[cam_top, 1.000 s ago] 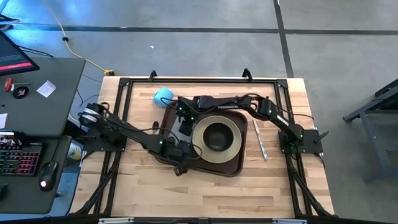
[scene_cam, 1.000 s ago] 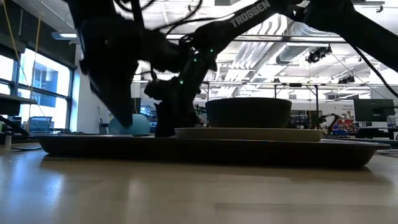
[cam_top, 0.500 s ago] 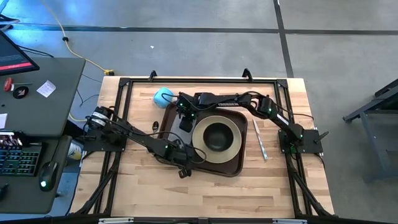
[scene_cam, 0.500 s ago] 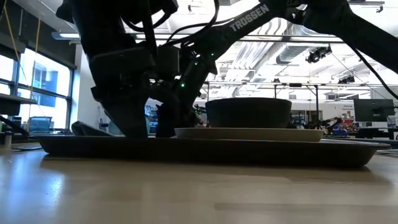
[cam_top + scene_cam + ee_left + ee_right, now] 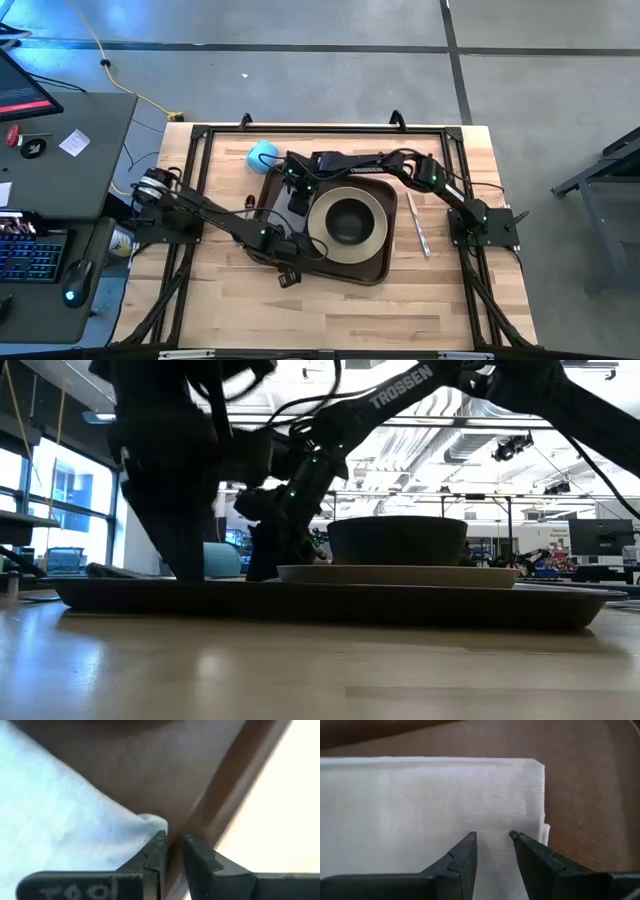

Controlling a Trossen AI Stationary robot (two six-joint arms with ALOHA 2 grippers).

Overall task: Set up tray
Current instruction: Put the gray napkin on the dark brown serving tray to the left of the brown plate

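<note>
The dark brown tray [image 5: 372, 262] lies mid-table and carries a beige plate [image 5: 322, 225] with a dark bowl [image 5: 348, 218]. A pale grey napkin [image 5: 420, 800] lies flat on the tray's left part and is mostly hidden under the arms in the high view. My right gripper [image 5: 492, 837] points down over the napkin near one edge, narrowly open. My left gripper [image 5: 172, 840] is low at the tray's near-left corner [image 5: 268, 258], its fingers a narrow gap apart. It sits beside the napkin's corner [image 5: 156, 822] and the tray's rim [image 5: 235, 785]. My left gripper has one fingertip [image 5: 160, 837] right at the napkin's corner; I cannot tell whether it touches, and nothing shows between the fingers. My right gripper comes from above with both fingertips [image 5: 470, 840] over the napkin's flat top, near its corner [image 5: 537, 765]; I cannot tell whether they touch.
A blue cup [image 5: 263, 153] stands on the table beyond the tray's far-left corner. A strip of cutlery [image 5: 416, 225] lies on the wood right of the tray. A black frame [image 5: 200, 135] borders the table. Bare wood lies near the table's near edge.
My left gripper swung a little toward the table's right and came back, staying low at the tray's near-left corner. The tray, plate and bowl have kept their places.
</note>
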